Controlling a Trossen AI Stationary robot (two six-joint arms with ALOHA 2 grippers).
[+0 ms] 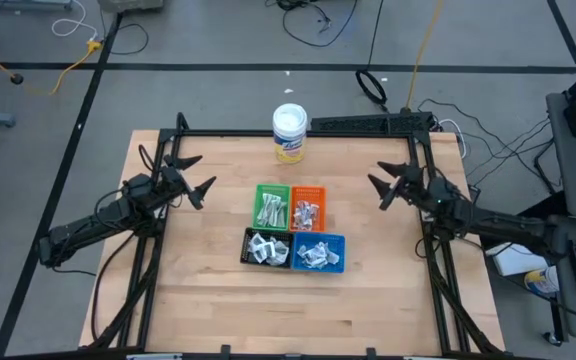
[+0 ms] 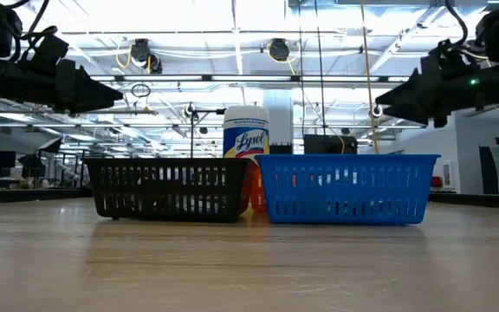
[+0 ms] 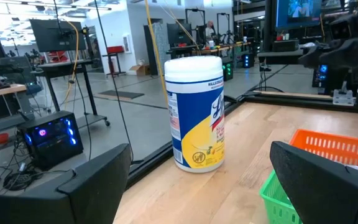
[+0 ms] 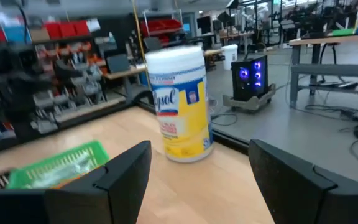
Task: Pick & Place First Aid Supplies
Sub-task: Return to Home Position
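The first aid supplies, small white-grey packets, lie in four trays at the table's middle: green [image 1: 272, 192], orange [image 1: 309, 191], black [image 1: 249, 246] and blue [image 1: 339, 254]. Packets show in the green tray [image 1: 271, 211] and in the blue tray [image 1: 314, 255]. My left gripper [image 1: 200, 175] hovers open to the left of the trays, above the table, with nothing between its fingers. My right gripper [image 1: 378, 185] hovers open to the right of the trays, also empty. Both point level toward the middle. In the low view the black tray [image 2: 167, 186] and blue tray [image 2: 345, 186] hide their contents.
A white-lidded, yellow-labelled tub [image 1: 290, 133] stands upright at the table's far edge, behind the trays; it shows in the left wrist view [image 3: 196, 112] and the right wrist view [image 4: 179, 102]. Black frame rails [image 1: 298, 132] run along the far and side edges. Bare wood lies near the front.
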